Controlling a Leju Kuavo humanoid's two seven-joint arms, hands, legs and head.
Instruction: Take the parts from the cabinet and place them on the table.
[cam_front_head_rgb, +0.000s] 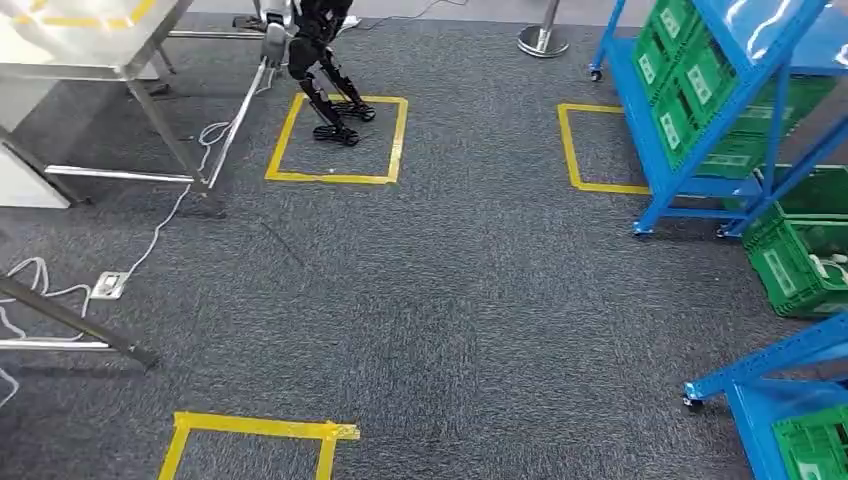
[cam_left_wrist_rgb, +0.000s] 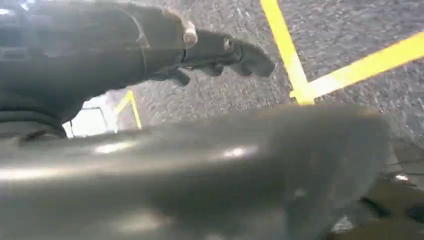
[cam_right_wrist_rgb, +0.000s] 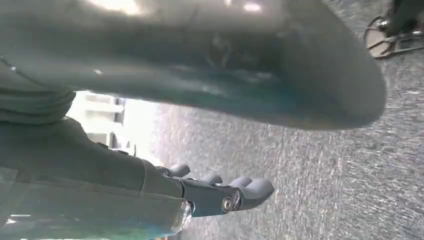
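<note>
The blue cabinet (cam_front_head_rgb: 700, 120) stands at the right of the head view, with green bins (cam_front_head_rgb: 690, 75) on its tilted shelves. In a floor-level green bin (cam_front_head_rgb: 795, 265) lies something pale. The steel table (cam_front_head_rgb: 90, 45) is at the far left. My left hand (cam_left_wrist_rgb: 150, 52) hangs over grey carpet and yellow tape; its dark fingers (cam_left_wrist_rgb: 225, 50) are stretched out and hold nothing. My right hand (cam_right_wrist_rgb: 150, 195) also hangs above the carpet, its fingers (cam_right_wrist_rgb: 240, 190) lightly curved and apart, with nothing in them.
Another robot's dark legs (cam_front_head_rgb: 330, 90) stand in a yellow tape square (cam_front_head_rgb: 335, 140) by the table. A white cable and power strip (cam_front_head_rgb: 108, 285) lie at the left. A second blue rack (cam_front_head_rgb: 770, 400) is near right, and a stanchion base (cam_front_head_rgb: 543, 40) stands far back.
</note>
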